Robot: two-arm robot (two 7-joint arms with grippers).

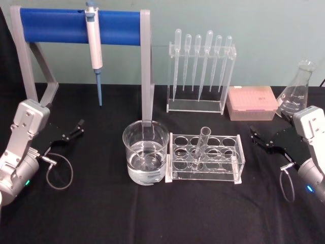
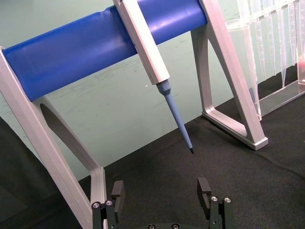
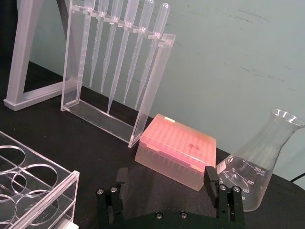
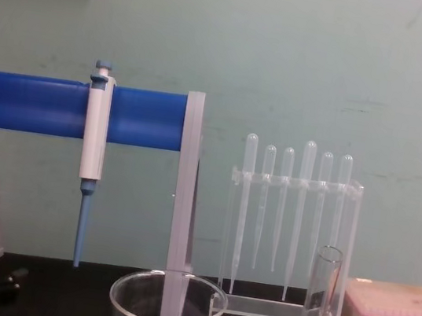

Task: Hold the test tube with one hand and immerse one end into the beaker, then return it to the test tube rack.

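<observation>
While test tube (image 1: 200, 148) sits racked, 250ml flask (image 3: 259, 168)

Lab: pipettor (image 1: 93, 46) on blue stand (image 1: 56, 26), pipette rack (image 1: 195, 107), Erlenmeyer flask (image 1: 298, 89), pink tip box (image 1: 252, 101), beaker (image 1: 133, 152) w/ liquid, tube rack (image 1: 226, 152), black surface (image 1: 152, 213).

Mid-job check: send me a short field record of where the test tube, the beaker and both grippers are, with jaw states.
test tube: standing tilted in the rack, open end up, not held
beaker: on the table just left of the rack, clear liquid inside
left gripper: open, empty, left of the beaker and apart from it
right gripper: open, empty, right of the rack
stage: tube not yet gripped
</observation>
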